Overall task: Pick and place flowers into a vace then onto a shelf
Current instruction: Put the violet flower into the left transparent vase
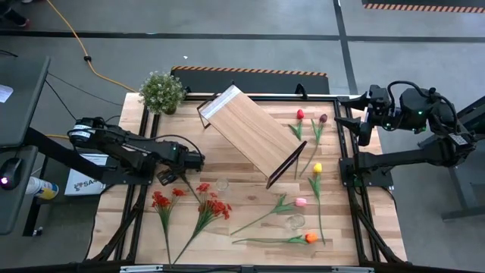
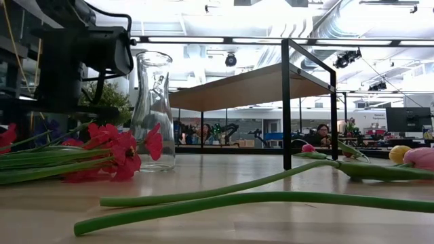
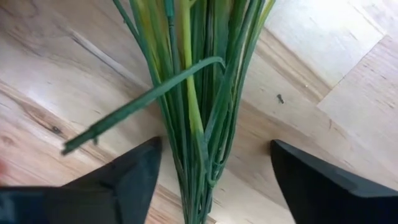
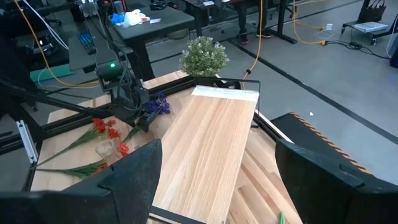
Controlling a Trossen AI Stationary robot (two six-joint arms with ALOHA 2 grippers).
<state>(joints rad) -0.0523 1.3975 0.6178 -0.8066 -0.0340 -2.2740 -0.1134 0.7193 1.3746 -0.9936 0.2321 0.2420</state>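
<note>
Left pincer [image 3: 211, 177], fingers apart, straddles a bundle of thin green flower stems [image 3: 199, 112] lying on the light plank table [image 3: 323, 81], positioned for grasping. Right pincer [image 4: 217, 180], also apart, waits beyond the table's far-right corner.

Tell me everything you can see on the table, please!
Light-wood shelf with black metal legs: 1, table's middle, set at a slant.
Bushy green potted plant: 1, far-left corner.
Clear glass vases: 2, among the flowers.
Red small-blossom sprays: 2, lying left of centre.
Tulips: 5, red, maroon, yellow, pink, orange, right side.
Purple sprig: 1, by left pincer.
Left pincer: open, green stems inside it.
Right pincer: open, raised at table's right edge.
</note>
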